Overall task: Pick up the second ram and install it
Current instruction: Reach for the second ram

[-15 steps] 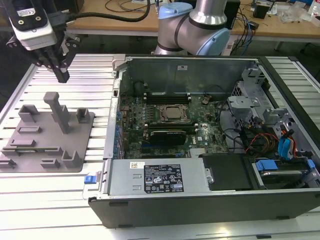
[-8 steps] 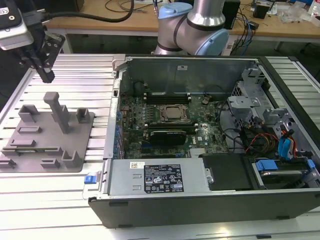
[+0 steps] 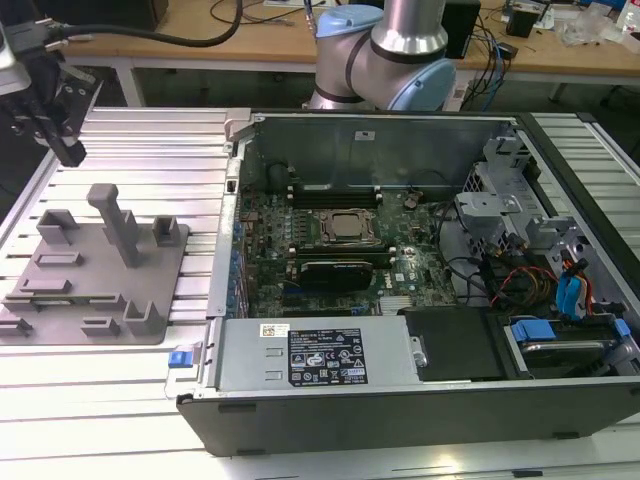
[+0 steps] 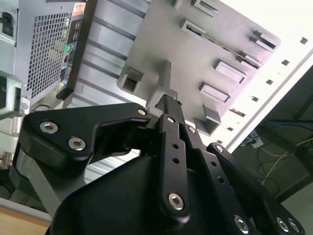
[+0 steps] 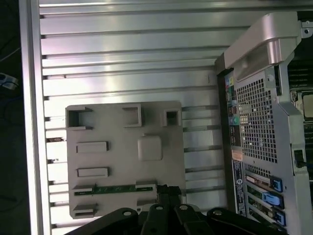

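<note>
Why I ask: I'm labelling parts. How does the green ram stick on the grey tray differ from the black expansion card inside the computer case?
Colour: the second ram is green, the expansion card black. Place: the ram rests in a slot of the grey tray outside the computer case; the card sits inside it, beside the CPU socket. Build: the ram is a thin strip, the card bulkier. Both are long and straight.

The gripper and the arm are cut off by the exterior view's edges. In the first wrist view the gripper hides one edge of the holder tray, but it does not touch the second ram.
</note>
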`<state>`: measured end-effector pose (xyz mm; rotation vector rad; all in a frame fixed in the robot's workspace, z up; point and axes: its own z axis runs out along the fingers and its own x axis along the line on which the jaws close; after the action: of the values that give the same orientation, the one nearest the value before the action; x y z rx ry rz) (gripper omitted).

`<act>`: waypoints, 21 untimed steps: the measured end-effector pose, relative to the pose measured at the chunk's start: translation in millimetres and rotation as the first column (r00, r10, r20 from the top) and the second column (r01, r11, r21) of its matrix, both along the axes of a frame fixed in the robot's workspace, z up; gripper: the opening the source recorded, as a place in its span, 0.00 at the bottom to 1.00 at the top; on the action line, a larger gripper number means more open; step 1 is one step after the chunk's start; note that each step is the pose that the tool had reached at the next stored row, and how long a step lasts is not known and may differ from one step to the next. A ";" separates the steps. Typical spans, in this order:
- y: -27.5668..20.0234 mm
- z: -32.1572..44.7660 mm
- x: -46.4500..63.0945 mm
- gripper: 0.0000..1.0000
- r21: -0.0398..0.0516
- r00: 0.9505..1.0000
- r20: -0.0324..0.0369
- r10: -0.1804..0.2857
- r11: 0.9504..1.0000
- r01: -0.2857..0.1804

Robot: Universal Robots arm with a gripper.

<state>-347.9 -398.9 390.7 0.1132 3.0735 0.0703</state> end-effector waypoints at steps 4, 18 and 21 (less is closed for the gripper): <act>0.0 -3.2 -16.5 0.08 0.000 1.000 0.000 0.000 1.000 0.000; 0.0 -7.4 -58.4 0.08 0.000 1.000 0.000 0.000 1.000 0.000; 0.0 -8.6 -72.4 0.08 0.000 1.000 0.000 0.000 1.000 0.000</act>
<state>-420.3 -398.8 382.1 0.1132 3.0735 0.0702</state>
